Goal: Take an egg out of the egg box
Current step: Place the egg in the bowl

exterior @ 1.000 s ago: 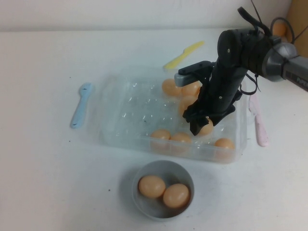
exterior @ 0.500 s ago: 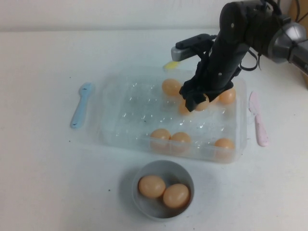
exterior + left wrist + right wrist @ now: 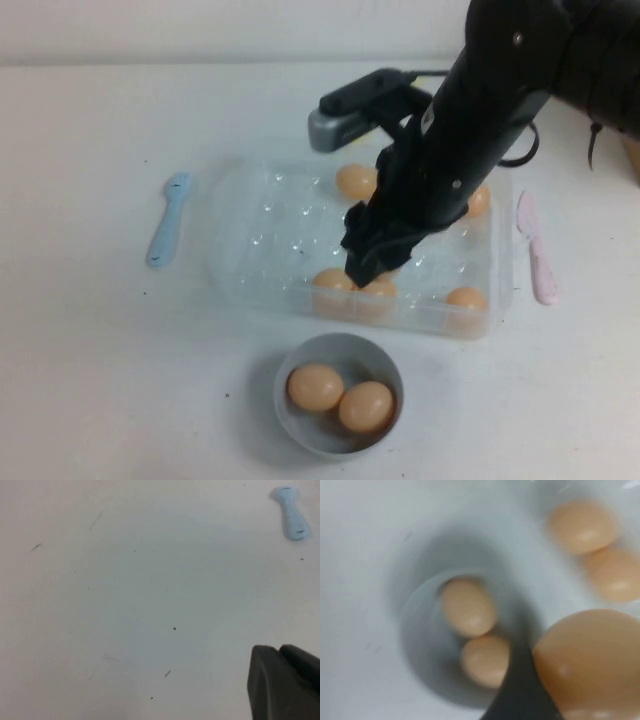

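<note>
The clear egg box (image 3: 270, 230) lies mid-table with several peach-tan eggs in its cups, such as one at the back (image 3: 356, 181) and one at the front right (image 3: 466, 298). My right gripper (image 3: 362, 262) hangs above the box's front row, shut on an egg (image 3: 590, 665) that fills the right wrist view beside a dark finger (image 3: 520, 695). The arm hides that egg in the high view. My left gripper (image 3: 282, 680) shows only in the left wrist view, shut and empty over bare table.
A small grey bowl (image 3: 340, 340) with two eggs stands in front of the box; it also shows in the right wrist view (image 3: 420, 645). A blue utensil (image 3: 168, 216) lies left of the box and a pink one (image 3: 535, 248) lies right of it.
My right gripper has risen with the egg and moved from the box's back right part toward its front, nearer the bowl. The left arm has not moved.
</note>
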You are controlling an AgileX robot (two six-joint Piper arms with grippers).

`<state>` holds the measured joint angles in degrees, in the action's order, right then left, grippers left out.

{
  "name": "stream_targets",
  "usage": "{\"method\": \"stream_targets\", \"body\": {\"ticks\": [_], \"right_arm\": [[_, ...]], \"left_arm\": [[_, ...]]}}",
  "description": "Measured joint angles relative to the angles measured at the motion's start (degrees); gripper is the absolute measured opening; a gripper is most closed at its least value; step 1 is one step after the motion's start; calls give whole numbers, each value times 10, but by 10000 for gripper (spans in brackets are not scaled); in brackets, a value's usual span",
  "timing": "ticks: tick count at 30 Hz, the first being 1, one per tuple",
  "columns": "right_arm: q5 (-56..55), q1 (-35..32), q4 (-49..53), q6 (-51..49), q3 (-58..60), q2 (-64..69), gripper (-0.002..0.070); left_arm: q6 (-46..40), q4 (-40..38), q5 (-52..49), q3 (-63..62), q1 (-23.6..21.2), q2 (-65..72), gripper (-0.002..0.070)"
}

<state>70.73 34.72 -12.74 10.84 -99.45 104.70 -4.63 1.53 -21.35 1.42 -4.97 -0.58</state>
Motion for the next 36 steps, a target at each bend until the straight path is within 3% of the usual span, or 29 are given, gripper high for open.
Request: {"method": "stream_targets", "body": {"ticks": [7, 25, 31, 36], "right_arm": [[1, 77, -2, 10, 74, -12, 432], [-25, 84, 1, 42, 77, 69, 431], [-26, 84, 1, 42, 77, 69, 551], [-19, 84, 0, 42, 77, 69, 580]], "left_arm": [[0, 0, 0, 0, 0, 0, -4], [0, 0, 0, 0, 0, 0, -4], [0, 0, 0, 0, 0, 0, -4], [0, 0, 0, 0, 0, 0, -4]]}}
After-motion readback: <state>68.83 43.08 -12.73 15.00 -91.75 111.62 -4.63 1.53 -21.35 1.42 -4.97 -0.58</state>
